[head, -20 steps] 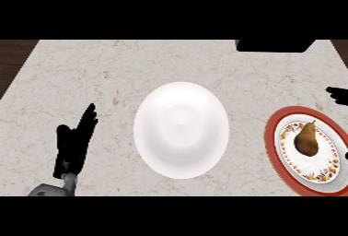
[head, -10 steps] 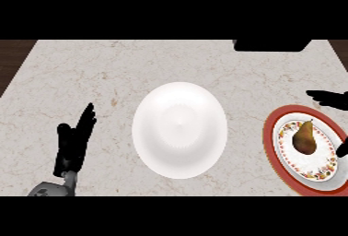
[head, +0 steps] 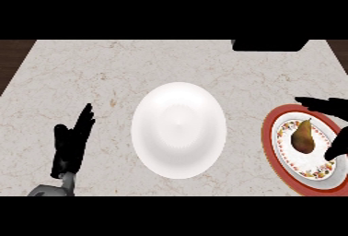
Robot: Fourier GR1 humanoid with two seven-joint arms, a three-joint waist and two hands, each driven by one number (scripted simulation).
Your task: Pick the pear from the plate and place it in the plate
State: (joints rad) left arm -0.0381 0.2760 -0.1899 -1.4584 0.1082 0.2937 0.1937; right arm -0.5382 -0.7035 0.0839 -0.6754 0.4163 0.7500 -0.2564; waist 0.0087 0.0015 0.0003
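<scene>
A brown pear (head: 304, 136) lies on a red-rimmed patterned plate (head: 277, 152) at the right edge of the counter. A plain white plate (head: 178, 129) sits in the middle. My right hand (head: 325, 105) comes in from the right edge with its fingers spread above and beyond the pear and its thumb (head: 338, 148) on the near side, not touching it. Most of that hand is cut off by the edge. My left hand (head: 71, 143) rests open at the lower left, fingers up, apart from both plates.
A dark object (head: 267, 45) stands at the counter's far edge, right of centre. The marble counter (head: 102, 78) ends at a dark wooden strip on the far left.
My right hand has moved in from the right edge, further over the red-rimmed plate, so fingers and thumb now flank the pear. The left hand and both plates have not moved.
</scene>
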